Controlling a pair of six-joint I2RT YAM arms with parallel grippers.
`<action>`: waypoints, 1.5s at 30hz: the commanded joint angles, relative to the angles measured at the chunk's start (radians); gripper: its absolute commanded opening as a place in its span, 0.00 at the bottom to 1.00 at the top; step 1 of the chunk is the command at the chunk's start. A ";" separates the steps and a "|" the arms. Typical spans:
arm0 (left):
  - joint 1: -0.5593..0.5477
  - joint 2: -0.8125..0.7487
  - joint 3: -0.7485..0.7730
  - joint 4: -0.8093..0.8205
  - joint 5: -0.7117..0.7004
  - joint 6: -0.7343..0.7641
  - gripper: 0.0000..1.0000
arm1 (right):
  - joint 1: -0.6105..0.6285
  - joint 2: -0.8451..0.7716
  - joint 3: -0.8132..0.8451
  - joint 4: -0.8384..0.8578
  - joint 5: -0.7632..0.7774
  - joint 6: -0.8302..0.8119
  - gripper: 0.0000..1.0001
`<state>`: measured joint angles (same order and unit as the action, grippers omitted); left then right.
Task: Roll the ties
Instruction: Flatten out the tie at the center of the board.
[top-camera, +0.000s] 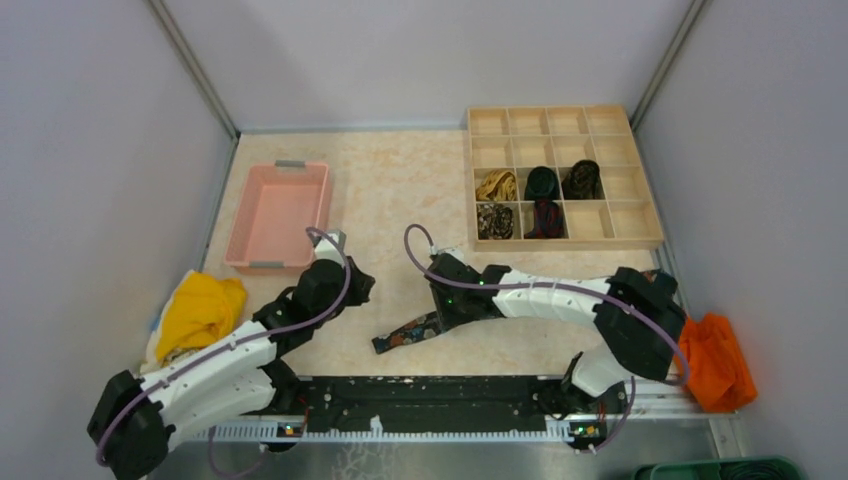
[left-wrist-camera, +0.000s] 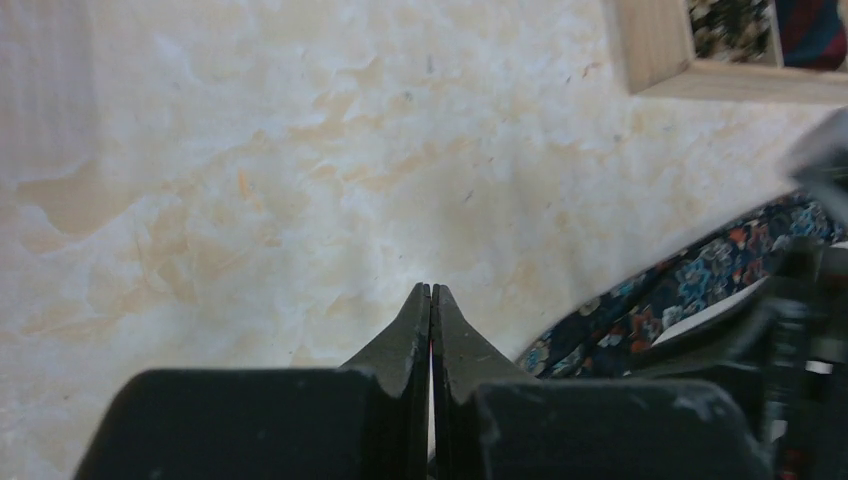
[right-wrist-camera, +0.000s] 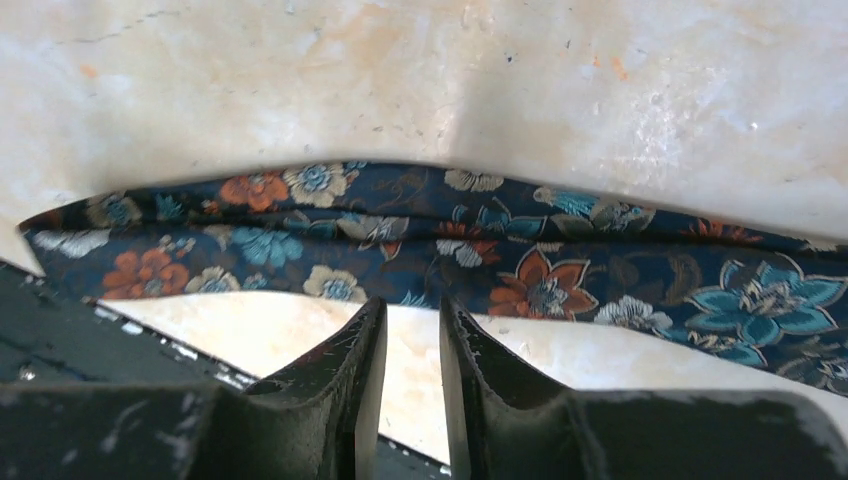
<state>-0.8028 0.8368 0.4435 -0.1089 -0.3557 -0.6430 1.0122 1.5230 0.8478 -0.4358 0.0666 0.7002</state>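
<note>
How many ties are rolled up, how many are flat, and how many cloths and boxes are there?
Rolled ties: 5 (gold tie, black-green tie, brown tie, paisley tie, red-black tie)
Flat floral tie: 1
Cloths: 2 (yellow cloth, orange cloth)
Boxes: 2 (pink bin, wooden tray)
Total: 10

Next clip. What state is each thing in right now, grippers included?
Floral tie: unrolled, lying on the table.
Five other ties: rolled, one per tray compartment.
Wooden tray: remaining compartments empty.
Pink bin: empty.
Yellow cloth: crumpled.
Orange cloth: crumpled.
Left gripper: shut, holding nothing.
Right gripper: slightly open, holding nothing.
</note>
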 joint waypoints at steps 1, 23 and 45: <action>0.071 0.053 -0.131 0.359 0.337 0.046 0.02 | 0.025 -0.127 -0.038 0.006 0.041 0.008 0.27; 0.072 0.000 -0.131 0.244 0.388 0.075 0.00 | 0.036 0.026 0.073 0.111 0.060 -0.050 0.00; 0.076 -0.031 -0.133 0.180 0.325 0.099 0.00 | 0.038 0.113 0.100 0.145 0.095 -0.090 0.17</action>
<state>-0.7330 0.8307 0.3183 0.1085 0.0208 -0.5686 1.0409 1.6897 0.9432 -0.2943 0.1040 0.6441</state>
